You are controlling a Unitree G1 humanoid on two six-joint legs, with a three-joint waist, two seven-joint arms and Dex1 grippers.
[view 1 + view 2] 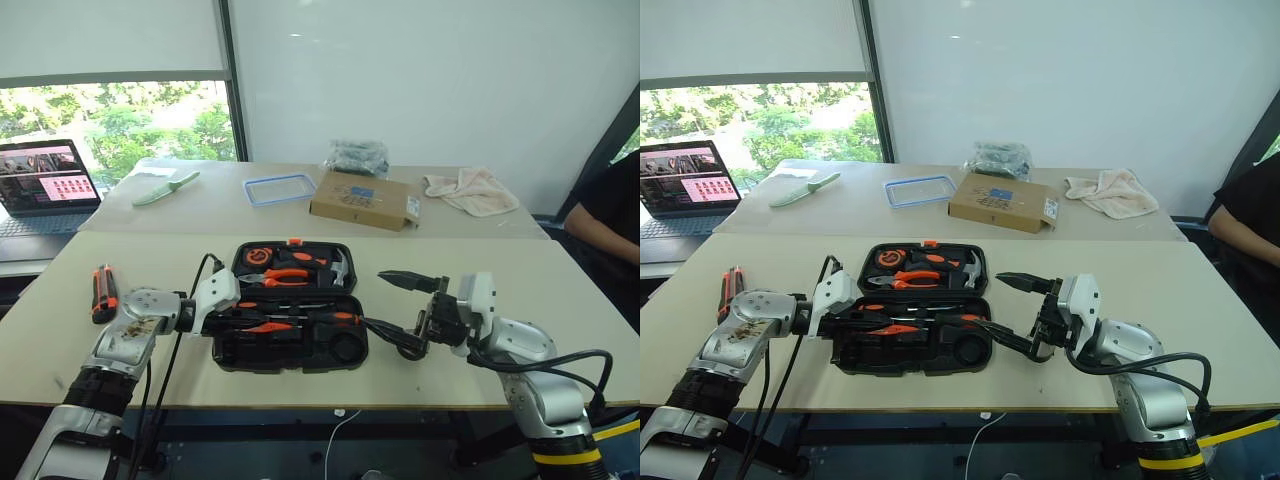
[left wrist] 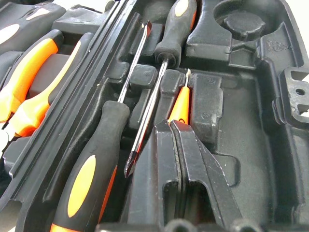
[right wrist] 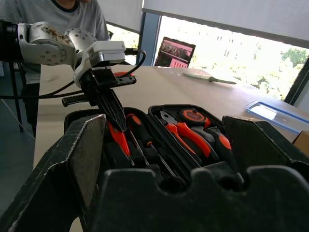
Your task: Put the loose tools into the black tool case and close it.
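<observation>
The flat black plastic tool case is lying open on the pale surface. The left gripper is reaching into its near half, fingers together, while the right gripper is hovering beside it, fingers spread wide.

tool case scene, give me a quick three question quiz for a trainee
1. True or false: the tool case lies open.
2. Which tool has its fingers spread wide: left tool or right tool?
3. What lies on the table left of the case?

Key:
1. True.
2. The right tool; the left one is shut beside the slim orange screwdriver inside the case.
3. The black-and-orange utility knife.
</observation>
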